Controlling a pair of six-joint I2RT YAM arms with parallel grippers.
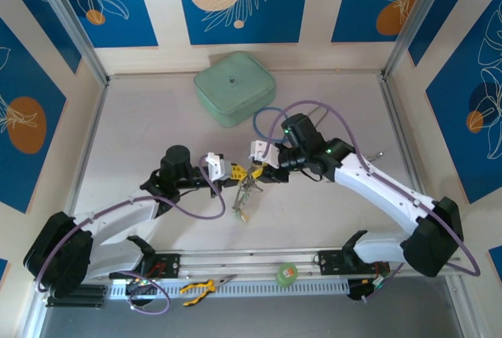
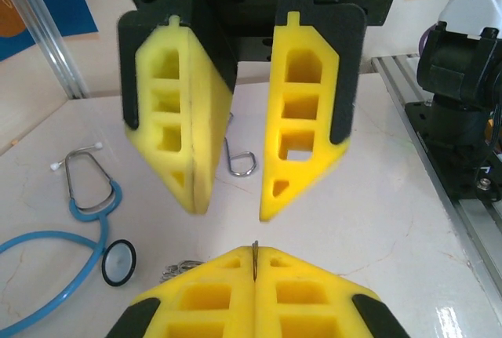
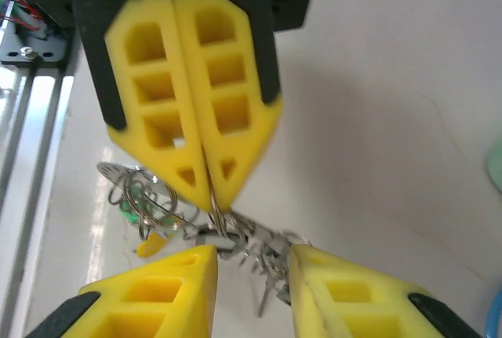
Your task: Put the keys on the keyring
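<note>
**Left gripper (image 2: 255, 255) pinched shut on thin metal**

Closest to the lens in the left wrist view, its yellow fingers (image 2: 212, 295) press flat together, with one fine metal edge standing between them. We take this edge for the keyring (image 3: 234, 236), though the wire is too thin to be sure. Below the fingertips the keys (image 3: 149, 244), with green and yellow heads, hang in a bunch over the table (image 1: 157, 118), between both arms.

For this step, we think the left pinch must be firm and level. The other tool should take one key by its head and bring its hole slowly to the ring's gap.

The right gripper (image 3: 252, 253) faces the bunch with jaws partly apart, beside the rings, clamping nothing. The stethoscope (image 2: 118, 263) and green case (image 1: 234, 87) lie close together.
</note>
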